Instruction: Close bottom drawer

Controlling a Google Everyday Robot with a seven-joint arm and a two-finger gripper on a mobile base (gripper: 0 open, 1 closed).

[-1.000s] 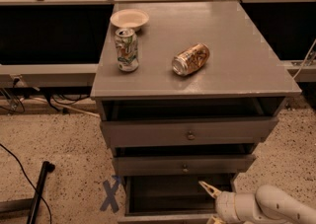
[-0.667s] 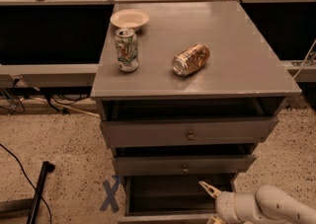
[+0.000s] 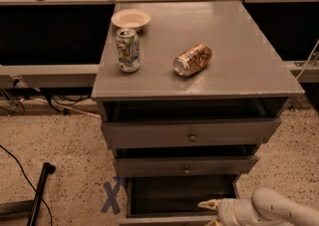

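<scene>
The closing looks not yet begun: the bottom drawer (image 3: pixel 172 195) stands pulled out at the foot of the grey cabinet (image 3: pixel 234 60), dark inside showing, while the gripper (image 3: pixel 207 213), fingers apart and empty, sits at its front right corner, with the whole push left.

Grey all over on the cabinet (image 3: pixel 199 36), and the bottom drawer (image 3: pixel 179 193) showed dark inside. The bowl (image 3: pixel 130 19) was cream, the upright can (image 3: pixel 128 50) white with green print, the lying can (image 3: pixel 192 60) gold and brown. The floor (image 3: pixel 65 155) was speckled beige, with a blue X (image 3: pixel 113 196) marked on it. The cream-white gripper (image 3: pixel 209 213) sat low at that drawer's right corner.
</scene>
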